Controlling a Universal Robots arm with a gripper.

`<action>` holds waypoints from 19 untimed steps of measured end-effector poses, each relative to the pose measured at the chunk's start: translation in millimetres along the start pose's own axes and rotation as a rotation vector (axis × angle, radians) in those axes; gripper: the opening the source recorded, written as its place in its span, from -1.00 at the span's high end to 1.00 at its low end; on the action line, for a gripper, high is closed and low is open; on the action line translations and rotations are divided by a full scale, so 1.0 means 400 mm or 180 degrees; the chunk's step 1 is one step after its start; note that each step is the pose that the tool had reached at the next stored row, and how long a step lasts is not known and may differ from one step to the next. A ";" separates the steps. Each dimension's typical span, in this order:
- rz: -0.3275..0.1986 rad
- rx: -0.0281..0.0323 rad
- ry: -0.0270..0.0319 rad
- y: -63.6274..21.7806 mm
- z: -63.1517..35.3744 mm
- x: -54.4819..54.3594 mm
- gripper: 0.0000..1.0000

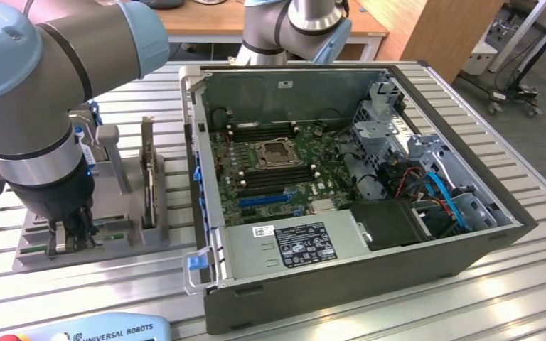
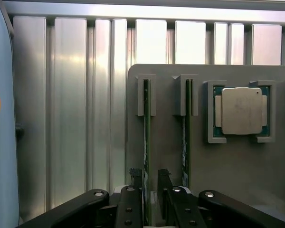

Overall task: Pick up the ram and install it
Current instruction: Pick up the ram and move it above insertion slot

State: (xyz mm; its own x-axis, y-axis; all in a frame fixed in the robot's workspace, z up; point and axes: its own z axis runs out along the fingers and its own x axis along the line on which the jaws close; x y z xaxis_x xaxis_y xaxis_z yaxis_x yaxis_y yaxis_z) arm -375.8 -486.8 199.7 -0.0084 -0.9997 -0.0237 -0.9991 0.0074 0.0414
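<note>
My claw is down low over the grey parts tray, which sits on the slatted alu table, at the exterior view's left of the open PC case. Claw is spread: one finger each side of the ram, a thin green stick standing on edge in its narrow slot. One finger looks v. close to the board, maybe touching, can't tell for sure; the other has a visible gap to it, so no pinch on it as far as I see. The ram is seated in the tray, in the slot nearest the tray's outer edge. A 2nd stick stands in the parallel slot just beside it, and past that a CPU lies flat in its square pocket, silver lid up. In the exterior view my arm comes straight down w/ the claw at the tray's near end, and an upright expansion card stands in the tray between me and the case. Inside the case the mobo lies flat w/ the CPU socket in the middle and dark mem slots either side of it. PSU w/ white and black label fills the near corner. Teach pendant lies on the table at the front edge.
</note>
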 end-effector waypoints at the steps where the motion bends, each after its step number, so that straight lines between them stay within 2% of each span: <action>1: 0.0000 0.0000 0.0000 0.000 0.000 0.000 0.45; 19: 0.0000 -0.0001 0.0001 0.000 -0.006 0.000 0.45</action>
State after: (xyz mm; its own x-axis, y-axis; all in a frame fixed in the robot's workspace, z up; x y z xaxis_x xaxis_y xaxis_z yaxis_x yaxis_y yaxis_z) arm -375.9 -486.7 202.1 -0.0084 -0.9997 -0.0235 -0.9991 0.0074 0.0417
